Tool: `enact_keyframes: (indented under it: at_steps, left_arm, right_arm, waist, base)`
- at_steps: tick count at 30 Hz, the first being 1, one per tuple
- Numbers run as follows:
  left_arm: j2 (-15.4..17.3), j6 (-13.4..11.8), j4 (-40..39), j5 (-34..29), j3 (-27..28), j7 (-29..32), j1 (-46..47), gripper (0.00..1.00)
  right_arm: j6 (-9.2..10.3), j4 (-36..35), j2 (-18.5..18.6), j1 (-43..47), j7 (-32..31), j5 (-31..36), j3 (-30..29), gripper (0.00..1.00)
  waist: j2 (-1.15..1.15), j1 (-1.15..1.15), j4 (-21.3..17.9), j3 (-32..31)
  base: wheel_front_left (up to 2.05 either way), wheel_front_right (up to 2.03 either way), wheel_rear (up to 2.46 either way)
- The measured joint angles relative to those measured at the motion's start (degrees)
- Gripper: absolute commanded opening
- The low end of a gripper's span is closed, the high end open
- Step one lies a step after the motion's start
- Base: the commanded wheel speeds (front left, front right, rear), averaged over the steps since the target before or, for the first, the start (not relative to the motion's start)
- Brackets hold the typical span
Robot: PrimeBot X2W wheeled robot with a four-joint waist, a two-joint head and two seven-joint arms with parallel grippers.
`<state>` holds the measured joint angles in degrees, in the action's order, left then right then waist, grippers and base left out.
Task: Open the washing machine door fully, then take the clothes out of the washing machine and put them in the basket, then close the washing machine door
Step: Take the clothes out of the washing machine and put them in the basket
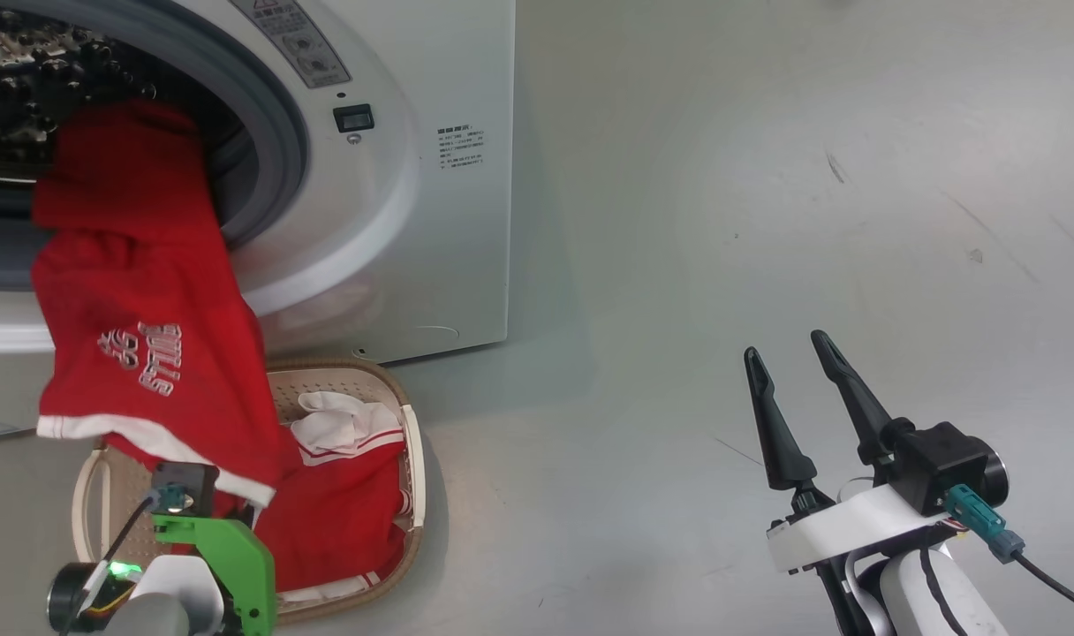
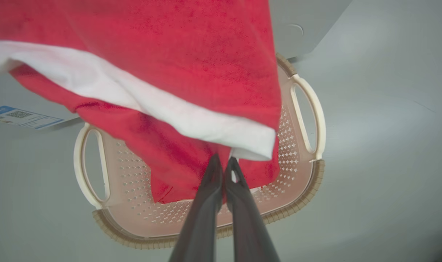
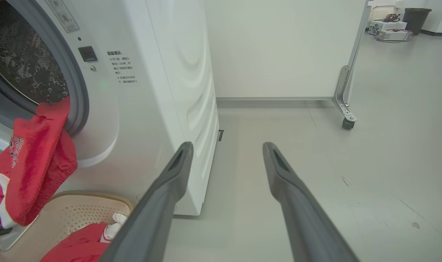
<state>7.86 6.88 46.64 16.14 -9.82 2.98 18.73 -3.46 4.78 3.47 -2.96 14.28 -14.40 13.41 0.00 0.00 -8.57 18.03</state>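
Left gripper (image 2: 224,160) is pinched shut on the lower hem of the red garment (image 1: 139,291), right at its white trim, above the basket (image 1: 413,459). Your right gripper (image 1: 784,344) stands wide and holds nothing, over bare floor (image 1: 678,221) well to the right of the washer (image 1: 449,221).

The garment is only half out. Its top end lies over the grey gasket (image 1: 272,115) at the drum mouth, and the rest hangs down the washer's front to your grip over the basket. A second red piece (image 1: 343,521) lies in the basket.

Here is what I judge could go wrong:

- **Losing the grip.** You hold only a thin edge of hem near the fingertips. A quick pull could slide the cloth free, and it might drop outside the basket.
- **Catching on the gasket.** The upper end may drag or catch on the gasket lip. If you pull straight down you stretch the fabric rather than free it, so draw it outward first.
- **Letting go too early.** The top end would be left on the lip, where it would get trapped when you come to close up.
- **Knocking the basket.** It looks light and sits close to the washer, so a low wrist or a trailing fold could nudge or tip it.

I cannot tell whether more clothes lie deeper in the drum (image 1: 25,79), so check before closing.
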Motion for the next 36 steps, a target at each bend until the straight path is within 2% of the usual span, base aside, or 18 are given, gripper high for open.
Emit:
enact_keyframes:
  at_steps: [2, 7, 13, 18, 28, 36]
  left_arm:
    - [-0.49, 0.01, 1.65, 0.6, -1.03, 3.72, -0.25, 0.0]
    - [-0.85, 0.04, 2.68, 1.31, -1.71, 7.15, -0.95, 0.0]
    - [-1.44, 0.04, 2.33, 4.26, -1.58, 8.55, -0.93, 0.0]
    - [-1.37, 0.05, 2.03, 4.43, -2.1, 9.25, -0.77, 0.0]
    - [-1.14, 0.05, 5.12, 6.83, -5.17, 17.16, -0.78, 0.0]
    - [-0.31, 0.05, 2.97, 7.04, -5.7, 15.58, 0.71, 0.0]
  right_arm:
    - [0.0, -0.08, 0.0, 0.01, 0.0, 0.01, 0.03, 1.0]
    - [-0.01, -0.31, -0.02, 0.01, 0.0, 0.01, 0.2, 1.0]
    - [0.0, -0.56, -0.02, 0.01, 0.0, 0.01, -0.03, 1.0]
    - [0.0, -1.03, -0.03, 0.01, 0.0, 0.01, 0.1, 1.0]
    - [-0.42, -1.08, -0.15, -0.18, 0.0, 0.01, 0.83, 1.0]
    - [-0.37, -1.22, -0.19, -0.17, 0.0, 0.01, -0.07, 1.0]
  waist:
    - [0.0, 0.0, -0.21, 0.01]
    - [0.0, 0.0, -0.58, 0.38]
    - [0.0, 0.0, -0.9, 1.0]
    - [0.0, 0.0, -1.27, 1.9]
    - [0.0, 0.0, -3.2, 3.53]
    - [0.0, 0.0, -4.03, 4.3]
  base:
    - [0.0, 0.0, 0.0]
    - [0.0, 0.0, 0.0]
    - [0.0, 0.0, 0.0]
    - [0.0, 0.0, 0.0]
    - [0.0, 0.0, 0.0]
    - [0.0, 0.0, 0.0]
